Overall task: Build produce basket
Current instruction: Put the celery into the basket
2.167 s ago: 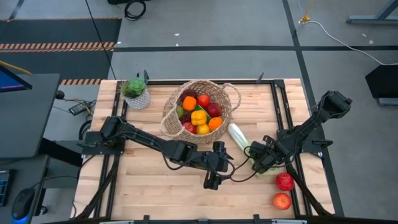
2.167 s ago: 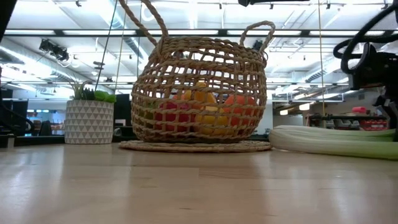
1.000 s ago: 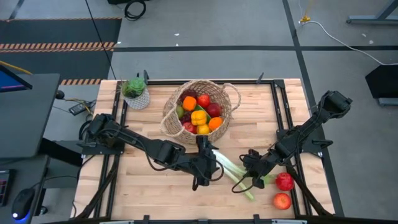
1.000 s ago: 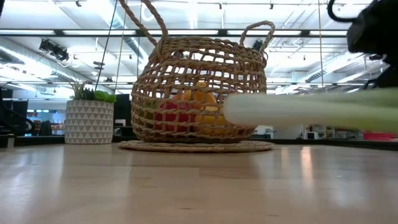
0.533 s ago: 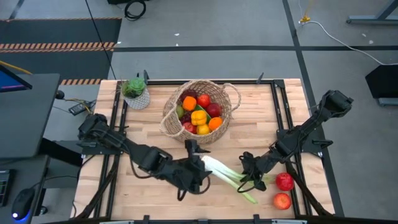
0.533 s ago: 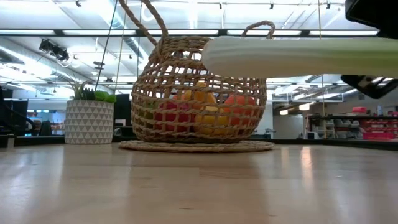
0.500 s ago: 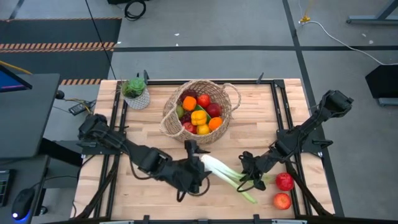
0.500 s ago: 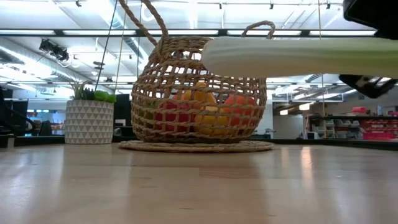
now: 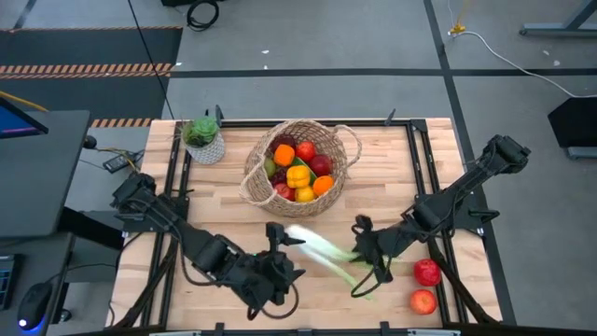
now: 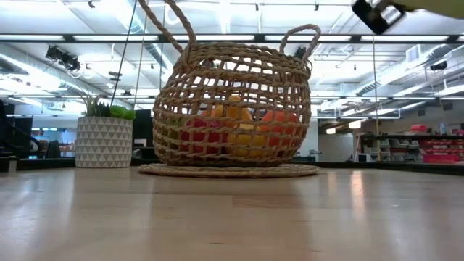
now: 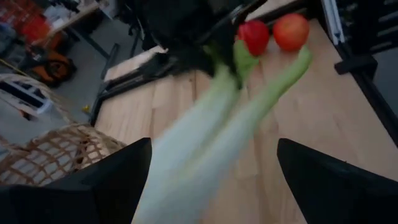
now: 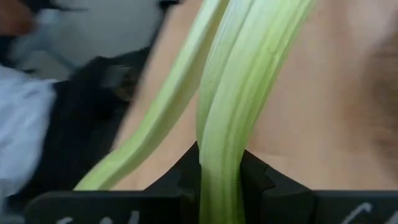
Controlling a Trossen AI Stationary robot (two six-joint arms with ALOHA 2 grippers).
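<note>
The tan wicker basket (image 9: 300,166) (image 10: 232,109) stands on its flat base at the table's far middle. It holds oranges, red apples and a yellow fruit. The long green-white leek (image 9: 322,252) (image 11: 205,143) hangs in the air in front of the basket, held by my right gripper (image 9: 360,254) (image 12: 221,171), which is shut on its green part. My left gripper (image 9: 280,246) (image 11: 211,163) is open at the leek's white end. Its fingers stand wide beside the leek without touching it. Two red apples (image 9: 427,272) (image 9: 422,301) lie on the table near the right corner. My right gripper pinches the leek's green stalk (image 12: 219,143) between its two fingers, near the leafy end. It comes slanting from the table's right side. The leek is lifted clear of the table, its white end (image 9: 295,235) pointing toward my left gripper and loose green leaves (image 9: 364,287) trailing behind the fingers.
A small white pot with a green plant (image 9: 203,138) (image 10: 104,138) stands at the far left, beside the basket. Bare wood (image 9: 215,224) lies in front of the basket. Black rails (image 9: 422,159) run along the table's left and right sides.
My right gripper has carried the leek up and toward the table's left, and the leek has risen almost out of the top of the low view. My left arm has risen and moved toward the table's left, keeping its open fingers near the leek's white end.
</note>
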